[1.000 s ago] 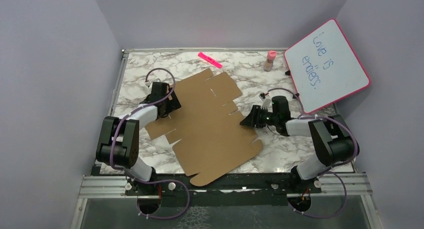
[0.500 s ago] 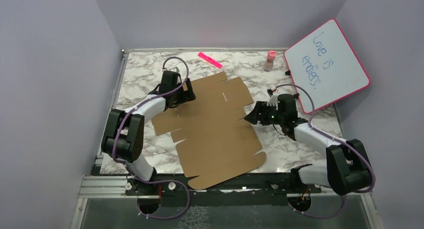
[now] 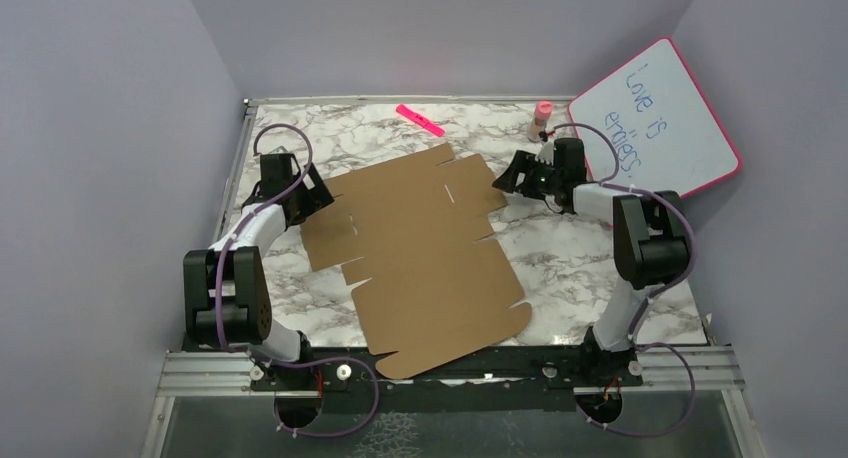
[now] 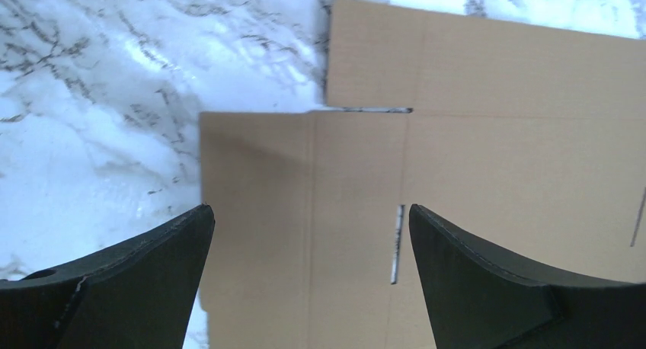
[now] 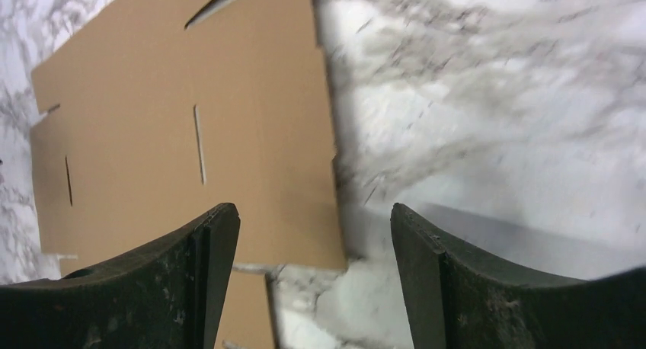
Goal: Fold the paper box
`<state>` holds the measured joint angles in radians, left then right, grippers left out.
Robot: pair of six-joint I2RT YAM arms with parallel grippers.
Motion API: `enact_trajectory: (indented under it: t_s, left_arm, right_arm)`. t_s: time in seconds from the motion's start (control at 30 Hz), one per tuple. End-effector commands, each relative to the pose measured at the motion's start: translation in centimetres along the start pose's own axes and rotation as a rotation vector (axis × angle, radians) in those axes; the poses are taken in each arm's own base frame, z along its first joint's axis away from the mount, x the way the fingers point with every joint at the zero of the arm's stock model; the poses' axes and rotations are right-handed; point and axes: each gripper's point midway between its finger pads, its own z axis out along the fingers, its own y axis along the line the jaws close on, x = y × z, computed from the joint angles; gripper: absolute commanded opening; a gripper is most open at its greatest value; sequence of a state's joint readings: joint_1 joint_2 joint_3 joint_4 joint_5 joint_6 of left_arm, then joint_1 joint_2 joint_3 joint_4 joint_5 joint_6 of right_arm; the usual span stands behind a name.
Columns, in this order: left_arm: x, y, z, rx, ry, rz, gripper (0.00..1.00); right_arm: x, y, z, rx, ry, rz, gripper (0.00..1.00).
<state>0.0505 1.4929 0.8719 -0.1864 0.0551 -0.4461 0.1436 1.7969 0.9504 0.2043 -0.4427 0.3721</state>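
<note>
The paper box (image 3: 420, 253) is a flat brown die-cut cardboard sheet lying unfolded on the marble table. My left gripper (image 3: 318, 200) is open and empty at the sheet's left edge; in its wrist view (image 4: 308, 219) the jaws stand wide over a flap (image 4: 305, 235) with a slot. My right gripper (image 3: 503, 181) is open and empty at the sheet's far right corner; in its wrist view (image 5: 312, 219) the jaws straddle the cardboard's edge (image 5: 259, 136) and bare marble.
A pink-framed whiteboard (image 3: 655, 128) leans at the back right. A pink-capped bottle (image 3: 541, 120) stands beside it. A pink marker (image 3: 420, 119) lies at the back edge. Walls enclose the table on three sides.
The left gripper moved left off the sheet's top to its left edge. The right gripper moved back and up to the sheet's far right corner. The sheet barely shifted.
</note>
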Motion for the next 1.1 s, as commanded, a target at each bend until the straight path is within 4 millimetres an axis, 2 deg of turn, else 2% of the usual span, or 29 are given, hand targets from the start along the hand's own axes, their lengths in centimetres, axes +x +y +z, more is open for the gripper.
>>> enact_trajectory:
  t_s: [0.0,0.13,0.33,0.47,0.63,0.83,0.9,1.07]
  left_arm:
    - [1.1,2.0,0.1,-0.034,0.047,0.007,0.99]
    - [1.9,1.8,1.2,0.017,0.116,-0.011,0.99]
    - [2.5,1.3,1.9,0.058,0.158,0.006,0.99]
    - [2.2,1.0,1.7,0.079,0.154,0.024,0.99]
    - [1.9,0.6,1.3,0.102,0.148,0.047,0.99]
    - [0.7,-1.2,1.2,0.175,0.139,0.032,0.99]
    - [0.4,-1.7,1.3,0.195,0.136,0.022,0.99]
    - [-1.1,-2.8,1.8,0.235,0.117,0.015,0.99]
  right_arm:
    - [-2.0,0.6,2.2,-0.108,0.0,0.0,0.76]
    - [-2.2,0.4,3.7,-0.141,0.023,0.003,0.72]
    - [-0.8,-0.1,4.4,-0.177,0.068,0.039,0.6]
    - [-0.1,-1.2,4.0,-0.175,0.071,0.075,0.41]
    - [0.5,-2.9,1.8,-0.163,0.073,0.126,0.11]
    - [2.4,-3.7,-0.3,-0.105,0.092,0.151,0.06]
    - [2.4,-4.8,-1.2,-0.069,0.079,0.178,0.05]
    - [3.4,-5.6,-2.7,0.002,0.075,0.198,0.04]
